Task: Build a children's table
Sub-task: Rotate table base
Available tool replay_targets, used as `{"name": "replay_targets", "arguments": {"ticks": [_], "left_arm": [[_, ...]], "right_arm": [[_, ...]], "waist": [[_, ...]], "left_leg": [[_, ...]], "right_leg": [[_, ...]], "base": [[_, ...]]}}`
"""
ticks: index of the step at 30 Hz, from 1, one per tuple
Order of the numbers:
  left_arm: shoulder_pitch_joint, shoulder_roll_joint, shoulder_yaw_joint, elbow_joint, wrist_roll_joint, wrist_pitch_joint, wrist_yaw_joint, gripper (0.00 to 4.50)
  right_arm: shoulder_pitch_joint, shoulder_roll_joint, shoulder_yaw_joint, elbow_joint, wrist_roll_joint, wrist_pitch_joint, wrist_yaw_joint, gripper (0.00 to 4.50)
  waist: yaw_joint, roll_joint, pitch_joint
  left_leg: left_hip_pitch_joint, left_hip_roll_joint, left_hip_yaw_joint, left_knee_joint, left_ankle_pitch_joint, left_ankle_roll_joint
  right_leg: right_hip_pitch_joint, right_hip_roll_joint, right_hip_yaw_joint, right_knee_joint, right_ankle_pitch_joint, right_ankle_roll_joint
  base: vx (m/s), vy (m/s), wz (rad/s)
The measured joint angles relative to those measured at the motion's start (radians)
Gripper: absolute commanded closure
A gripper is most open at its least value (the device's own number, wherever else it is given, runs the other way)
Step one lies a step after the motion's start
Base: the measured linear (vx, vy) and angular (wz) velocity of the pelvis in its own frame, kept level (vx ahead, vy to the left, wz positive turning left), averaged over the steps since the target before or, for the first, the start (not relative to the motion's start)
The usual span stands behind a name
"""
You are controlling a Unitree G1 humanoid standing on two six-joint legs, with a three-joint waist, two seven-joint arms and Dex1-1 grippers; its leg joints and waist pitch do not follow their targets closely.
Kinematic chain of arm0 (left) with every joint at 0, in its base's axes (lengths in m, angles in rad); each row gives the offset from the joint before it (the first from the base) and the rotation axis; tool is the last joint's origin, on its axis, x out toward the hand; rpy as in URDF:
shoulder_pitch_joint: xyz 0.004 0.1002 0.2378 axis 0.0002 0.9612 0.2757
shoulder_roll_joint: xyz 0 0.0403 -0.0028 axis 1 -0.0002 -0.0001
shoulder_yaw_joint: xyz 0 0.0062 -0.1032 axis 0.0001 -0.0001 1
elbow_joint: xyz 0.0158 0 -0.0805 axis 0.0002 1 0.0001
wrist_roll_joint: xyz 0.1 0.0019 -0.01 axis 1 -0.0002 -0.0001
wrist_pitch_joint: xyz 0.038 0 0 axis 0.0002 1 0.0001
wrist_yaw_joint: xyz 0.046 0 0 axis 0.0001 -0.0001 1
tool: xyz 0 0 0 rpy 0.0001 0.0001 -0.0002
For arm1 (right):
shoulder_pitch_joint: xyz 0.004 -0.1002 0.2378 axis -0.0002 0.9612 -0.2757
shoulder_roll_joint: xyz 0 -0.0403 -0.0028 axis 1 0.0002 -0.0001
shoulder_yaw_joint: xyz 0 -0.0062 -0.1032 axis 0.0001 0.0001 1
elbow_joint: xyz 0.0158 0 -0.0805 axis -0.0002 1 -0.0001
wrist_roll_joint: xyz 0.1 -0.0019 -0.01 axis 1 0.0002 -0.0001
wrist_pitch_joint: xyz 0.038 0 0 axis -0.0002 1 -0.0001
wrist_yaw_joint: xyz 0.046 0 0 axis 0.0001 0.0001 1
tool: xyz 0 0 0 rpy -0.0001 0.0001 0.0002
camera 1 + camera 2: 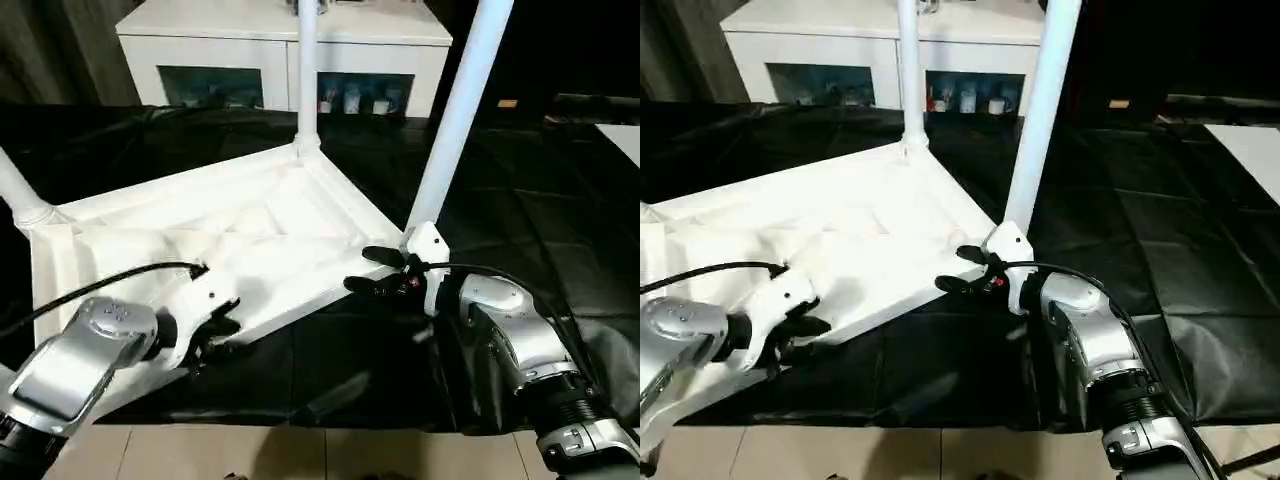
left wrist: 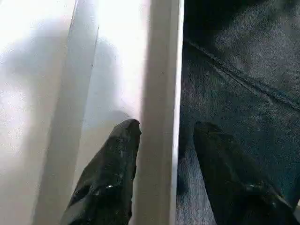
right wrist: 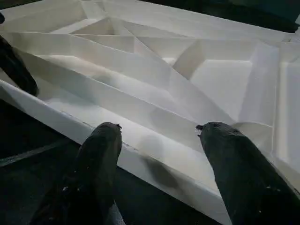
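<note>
Left end effector (image 1: 215,335) straddles tabletop (image 1: 250,230) rim, partly open; right end effector (image 1: 385,272) gapes, empty. Risk: rim slips, tabletop tilts, 3 legs (image 1: 455,120) sway.

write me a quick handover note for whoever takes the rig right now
Left gripper: open, straddling the near edge of the tabletop, one finger inside the rim, one outside.
Right gripper: open, fingers either side of the same edge, beside the near right corner leg.
The tabletop lies upside down on the black sheet.
Done: three legs stand in corner sockets, near right, far and left.
Left: the near left corner cannot be judged from here; check for a fourth leg, then turn the table upright.
</note>
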Motion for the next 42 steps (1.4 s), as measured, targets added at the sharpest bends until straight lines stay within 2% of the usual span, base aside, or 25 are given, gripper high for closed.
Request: {"name": "replay_targets", "arguments": {"ticks": [2,7,9,10,14,16,18,19,22,28,34,37,42], "left_arm": [[0.0,0.0,0.0,0.006,0.0,0.0,0.0,2.76],[-0.003,0.0,0.0,0.019,0.001,-0.004,0.009,3.31],[-0.005,-0.001,0.0,0.025,0.001,-0.008,0.013,3.31],[-0.005,-0.003,0.0,0.026,0.0,-0.01,0.012,3.5],[-0.005,-0.011,0.0,0.038,0.001,-0.029,0.014,3.68],[-0.005,-0.014,0.0,0.045,0.001,-0.04,0.017,3.96],[-0.005,-0.017,0.0,0.051,0.003,-0.049,0.02,4.03],[-0.006,-0.018,0.0,0.057,0.006,-0.058,0.024,4.25],[-0.018,-0.019,-0.017,0.082,0.031,-0.105,0.031,4.46],[-0.029,-0.025,-0.026,0.122,0.048,-0.172,0.034,4.46],[-0.029,-0.041,-0.026,0.149,0.049,-0.248,0.033,4.46],[-0.029,-0.048,-0.026,0.152,0.05,-0.276,0.033,4.46],[-0.029,-0.046,-0.025,0.165,0.061,-0.317,0.033,4.46]], "right_arm": [[-0.005,0.009,-0.001,0.008,0.0,-0.002,-0.005,1.49],[-0.021,0.018,-0.001,0.017,0.0,-0.006,-0.015,1.49],[-0.033,0.019,-0.003,0.022,0.0,-0.01,-0.026,1.49],[-0.038,0.02,-0.004,0.03,0.0,-0.018,-0.031,1.49],[-0.039,0.026,-0.006,0.045,-0.002,-0.022,-0.044,1.49],[-0.041,0.029,-0.008,0.048,-0.003,-0.025,-0.053,1.49],[-0.049,0.031,-0.015,0.063,-0.004,-0.027,-0.073,1.49],[-0.06,0.036,-0.025,0.079,-0.005,-0.027,-0.092,1.49],[-0.087,0.049,-0.05,0.101,-0.012,-0.039,-0.153,1.49],[-0.132,0.067,-0.107,0.193,-0.023,-0.047,-0.292,1.49],[-0.204,0.089,-0.151,0.308,-0.002,-0.053,-0.357,1.49],[-0.243,0.091,-0.16,0.371,0.011,-0.074,-0.358,1.49],[-0.256,0.092,-0.169,0.39,0.02,-0.087,-0.34,1.49]], "waist": [[0.0,0.0,0.0],[0.0,0.0,0.0],[0.0,0.0,0.0],[0.0,0.0,0.0],[0.003,0.0,0.0],[0.004,0.0,0.0],[0.004,0.0,0.0],[0.004,0.0,0.0],[0.003,0.0,0.0],[-0.008,0.0,0.0],[-0.01,0.001,0.0],[-0.011,0.0,0.0],[-0.01,0.0,0.0]], "left_leg": [[0.0,0.0,0.0,0.0,0.0,0.0],[0.0,0.0,0.0,0.0,0.0,0.0],[0.0,0.0,0.0,0.0,0.0,0.0],[0.0,0.0,0.0,0.0,0.0,0.0],[0.0,0.0,0.0,0.001,0.0,0.0],[0.0,0.0,0.0,0.001,0.0,0.0],[0.001,0.0,0.0,0.001,0.0,0.0],[0.001,0.0,0.0,0.001,0.0,0.0],[0.001,0.0,-0.001,0.001,0.0,0.0],[0.001,0.0,-0.001,0.002,0.001,-0.003],[0.0,0.0,-0.002,0.002,0.002,-0.004],[-0.001,0.0,-0.001,0.003,0.002,-0.004],[-0.006,0.0,-0.001,0.003,0.002,-0.003]], "right_leg": [[0.0,0.0,0.0,0.0,0.0,0.0],[0.0,0.0,0.0,0.002,0.0,-0.001],[-0.001,0.0,0.0,0.002,0.0,0.0],[-0.001,0.0,0.0,0.002,0.0,0.0],[-0.001,0.0,0.0,0.003,0.0,0.0],[-0.001,0.0,0.0,0.003,0.0,0.0],[-0.001,0.0,0.0,0.003,0.0,0.001],[-0.001,0.0,0.0,0.003,-0.001,0.002],[-0.001,0.0,0.0,0.003,-0.001,0.002],[-0.001,0.0,0.0,0.003,-0.001,0.001],[-0.004,0.0,-0.001,0.005,0.0,0.0],[-0.005,0.0,-0.001,0.005,0.002,-0.004],[-0.011,0.001,-0.001,0.005,0.002,-0.004]], "base": [[0.0,0.0,0.0],[0.0,0.0,0.0],[0.0,0.0,0.0],[0.0,0.0,0.0],[0.0,0.0,0.0],[0.0,0.0,0.0],[0.0,0.0,0.0],[0.0,0.0,0.0],[0.0,0.0,0.0],[0.0,0.0,0.0],[0.0,0.0,0.0],[0.0,0.0,0.0],[0.0,0.0,0.0]]}}
